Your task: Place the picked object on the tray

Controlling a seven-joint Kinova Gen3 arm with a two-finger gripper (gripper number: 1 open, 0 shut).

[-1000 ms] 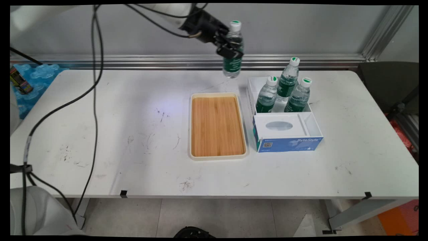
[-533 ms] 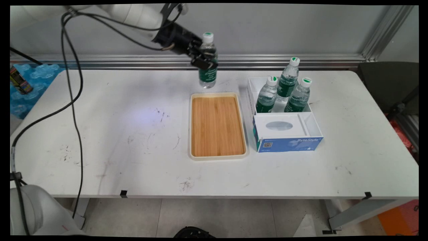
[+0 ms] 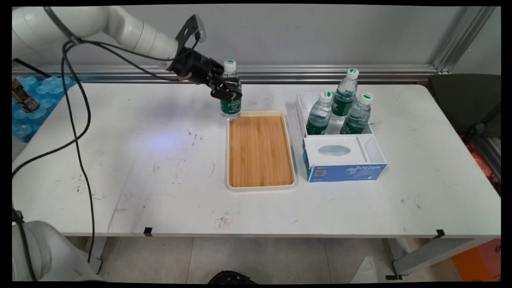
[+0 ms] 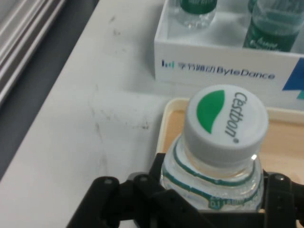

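Bottle (image 3: 231, 100) carried upright above the far left corner of the wooden tray (image 3: 260, 152), clamped at the shoulder by the gripper (image 3: 225, 91); three like bottles stand in the white box (image 3: 374, 150) to the right. Hand view: cap (image 4: 226, 122) and neck rise between the jaws, tray rim (image 4: 166, 118) below. Risk: the bottle base, hanging over the rim, could catch it and tip if lowered there.

Fingers (image 3: 226, 93) grip a bottle (image 3: 231, 96) over the tray's (image 3: 260, 186) corner.
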